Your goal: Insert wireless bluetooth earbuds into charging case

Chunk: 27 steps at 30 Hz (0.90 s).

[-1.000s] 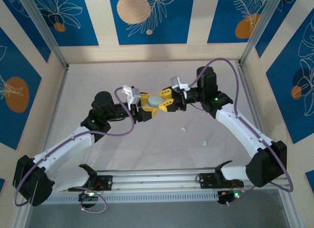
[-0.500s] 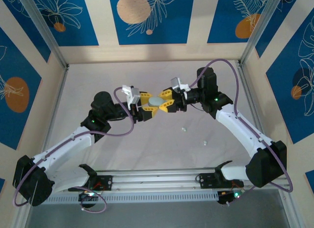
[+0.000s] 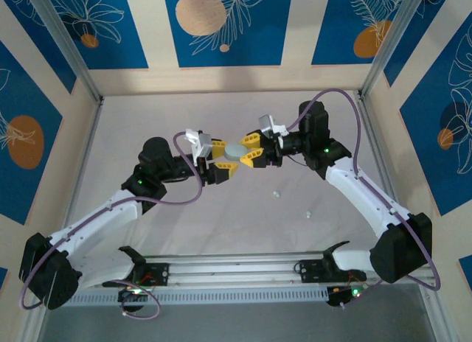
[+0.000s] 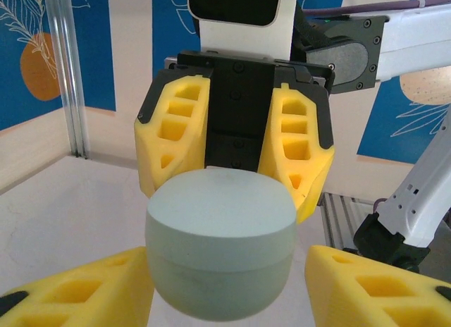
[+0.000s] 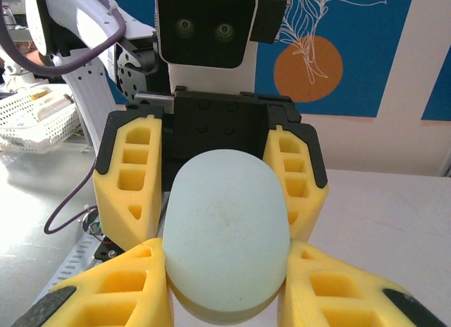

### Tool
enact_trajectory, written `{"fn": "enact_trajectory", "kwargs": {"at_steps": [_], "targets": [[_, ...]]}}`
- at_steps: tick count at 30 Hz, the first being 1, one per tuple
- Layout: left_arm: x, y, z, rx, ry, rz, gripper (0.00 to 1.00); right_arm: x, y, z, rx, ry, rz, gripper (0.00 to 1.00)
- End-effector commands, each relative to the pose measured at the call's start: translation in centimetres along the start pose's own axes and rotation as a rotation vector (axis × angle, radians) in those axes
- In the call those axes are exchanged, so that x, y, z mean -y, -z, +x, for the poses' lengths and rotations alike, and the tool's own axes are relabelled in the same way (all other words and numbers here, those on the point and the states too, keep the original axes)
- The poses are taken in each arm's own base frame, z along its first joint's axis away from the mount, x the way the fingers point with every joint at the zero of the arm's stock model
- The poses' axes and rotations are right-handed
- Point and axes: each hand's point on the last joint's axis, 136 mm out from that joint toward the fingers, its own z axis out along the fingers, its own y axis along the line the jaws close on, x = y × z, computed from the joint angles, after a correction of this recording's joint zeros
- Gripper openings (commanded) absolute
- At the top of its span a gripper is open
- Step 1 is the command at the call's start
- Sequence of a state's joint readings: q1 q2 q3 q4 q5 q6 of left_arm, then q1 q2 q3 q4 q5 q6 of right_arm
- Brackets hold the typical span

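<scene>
Above the middle of the table (image 3: 147, 128), the right gripper (image 3: 249, 150) pinches the closed charging case (image 3: 236, 149) while the left gripper (image 3: 221, 158) flanks it, grip unclear, so an uneven pull could drop it, leaving the earbuds (image 3: 276, 194) stranded near-right.

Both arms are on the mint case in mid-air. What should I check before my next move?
1. Right gripper clamped on the case: ok.
2. Left gripper clamped on the case: cannot tell; a slight gap seems to show at one finger.
3. Case held above the table: ok.
4. Case lid open for loading: not ok; the seam looks closed.
5. First earbud and second earbud lying on the table, unobstructed: ok.
6. A gripper free to pick an earbud: not ok; both are at the case.
</scene>
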<state>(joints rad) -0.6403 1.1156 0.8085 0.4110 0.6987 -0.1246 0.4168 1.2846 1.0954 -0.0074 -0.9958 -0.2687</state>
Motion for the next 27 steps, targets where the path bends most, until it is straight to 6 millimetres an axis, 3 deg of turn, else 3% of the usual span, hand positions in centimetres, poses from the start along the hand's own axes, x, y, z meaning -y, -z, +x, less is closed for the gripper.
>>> {"fn": "enact_trajectory", "kwargs": {"at_steps": [1, 12, 22, 27], "targets": [[1.1, 0.1, -1.9, 0.052, -0.038, 0.029, 0.57, -0.8, 0.2, 0.0, 0.006, -0.006, -0.018, 0.28], [1.0, -0.1, -1.7, 0.066, -0.014, 0.030, 0.52, -0.8, 0.2, -0.3, 0.011, -0.001, -0.022, 0.28], [0.8, -0.2, -1.4, 0.038, -0.026, 0.025, 0.60, -0.6, 0.2, -0.4, 0.018, -0.004, -0.014, 0.28], [0.9, -0.3, -1.6, 0.042, -0.020, 0.033, 0.55, -0.5, 0.1, -0.2, 0.013, -0.009, -0.012, 0.28]]}}
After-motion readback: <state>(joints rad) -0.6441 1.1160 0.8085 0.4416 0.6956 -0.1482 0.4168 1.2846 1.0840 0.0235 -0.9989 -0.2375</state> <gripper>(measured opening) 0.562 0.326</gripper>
